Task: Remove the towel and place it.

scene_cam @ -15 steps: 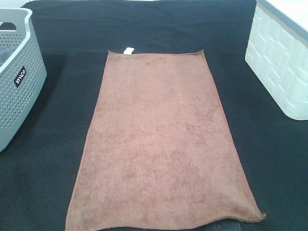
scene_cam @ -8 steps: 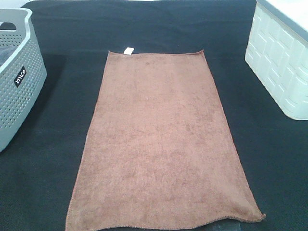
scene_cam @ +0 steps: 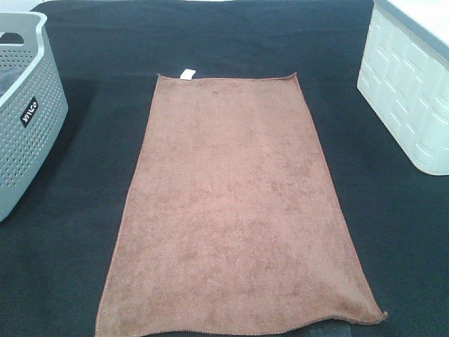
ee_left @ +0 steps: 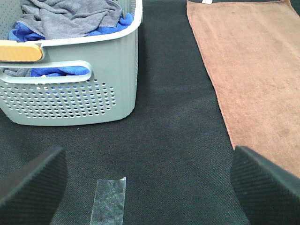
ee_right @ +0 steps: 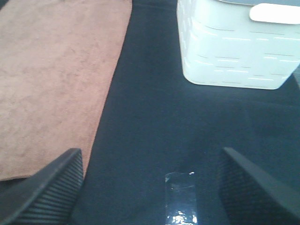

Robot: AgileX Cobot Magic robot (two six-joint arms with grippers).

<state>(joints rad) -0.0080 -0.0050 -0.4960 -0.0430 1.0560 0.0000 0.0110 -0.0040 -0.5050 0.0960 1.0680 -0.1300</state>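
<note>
Both our left gripper (ee_left: pixel 150 180) and right gripper (ee_right: pixel 150 185) are hanging wide open and empty, and we are judging the towel (scene_cam: pixel 235 210) soft, light and limp, best pinched at its near corners.

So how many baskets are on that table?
2: a grey basket at the left edge, holding grey and blue cloths, and a white basket at the right edge. Others could sit outside the pictures.

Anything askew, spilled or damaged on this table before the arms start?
Nothing stands out. The towel lies flat and spread on the black cloth between the grey basket and the white bin. Only oddities: a strip of clear tape stuck on the cloth near each pincer, and the towel's near right corner slightly wavy.
</note>
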